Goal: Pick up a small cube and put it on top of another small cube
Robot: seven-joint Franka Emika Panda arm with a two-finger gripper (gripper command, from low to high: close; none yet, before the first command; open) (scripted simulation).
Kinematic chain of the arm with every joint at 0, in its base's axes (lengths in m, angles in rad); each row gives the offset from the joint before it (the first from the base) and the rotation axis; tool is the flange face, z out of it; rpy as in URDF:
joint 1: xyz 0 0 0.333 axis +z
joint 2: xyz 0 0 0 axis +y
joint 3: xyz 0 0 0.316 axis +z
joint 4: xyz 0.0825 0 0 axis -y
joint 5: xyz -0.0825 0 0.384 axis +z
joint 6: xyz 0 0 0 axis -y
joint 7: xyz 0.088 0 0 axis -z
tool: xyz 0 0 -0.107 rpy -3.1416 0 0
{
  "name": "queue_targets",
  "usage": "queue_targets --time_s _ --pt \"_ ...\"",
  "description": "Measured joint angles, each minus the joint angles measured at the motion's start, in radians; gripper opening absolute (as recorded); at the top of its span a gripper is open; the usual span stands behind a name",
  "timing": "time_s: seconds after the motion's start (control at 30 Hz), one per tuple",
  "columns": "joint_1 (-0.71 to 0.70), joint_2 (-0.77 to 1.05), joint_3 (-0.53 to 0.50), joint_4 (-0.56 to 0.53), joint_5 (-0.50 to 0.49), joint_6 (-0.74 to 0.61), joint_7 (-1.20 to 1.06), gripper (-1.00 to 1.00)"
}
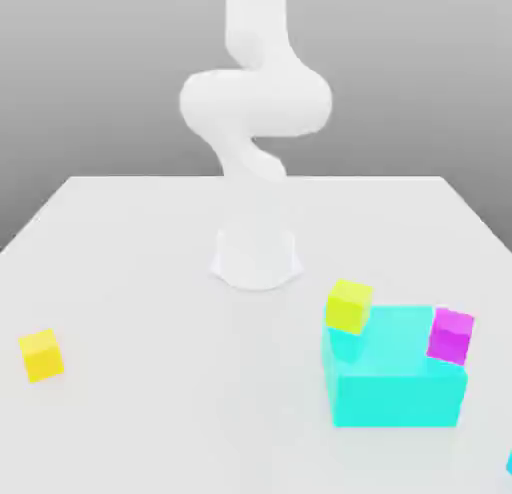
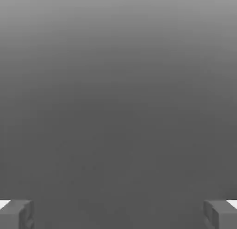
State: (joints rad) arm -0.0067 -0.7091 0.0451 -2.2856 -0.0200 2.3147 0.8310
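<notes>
A small sky-blue cube [image 1: 509, 464] shows as a sliver at the lower edge of the exterior view's right. Other small cubes lie on the white table [image 1: 150, 282]: a yellow one [image 1: 41, 355] at the exterior view's left, a yellow-green one [image 1: 348, 305] and a magenta one [image 1: 451, 335]. The last two overlap the upper corners of the large turquoise block [image 1: 395, 377]; whether they rest on it or stand behind it I cannot tell. In the hand view my gripper [image 2: 118, 216] is open, its grey fingertips [image 2: 16, 214] far apart with nothing between them, facing plain grey background.
The arm's white base [image 1: 256, 254] stands at the table's middle, and its links [image 1: 255, 97] rise out of the top of the exterior view. Bare table surface stretches between the yellow cube and the turquoise block.
</notes>
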Motion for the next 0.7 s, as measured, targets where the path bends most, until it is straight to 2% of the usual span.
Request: queue_targets --time_s 0.43,0.7 --pt "-0.006 0.475 0.226 0.075 -0.154 0.077 0.198 0.0" --pt "0.073 0.768 0.293 0.122 -0.267 0.121 0.332 0.0"
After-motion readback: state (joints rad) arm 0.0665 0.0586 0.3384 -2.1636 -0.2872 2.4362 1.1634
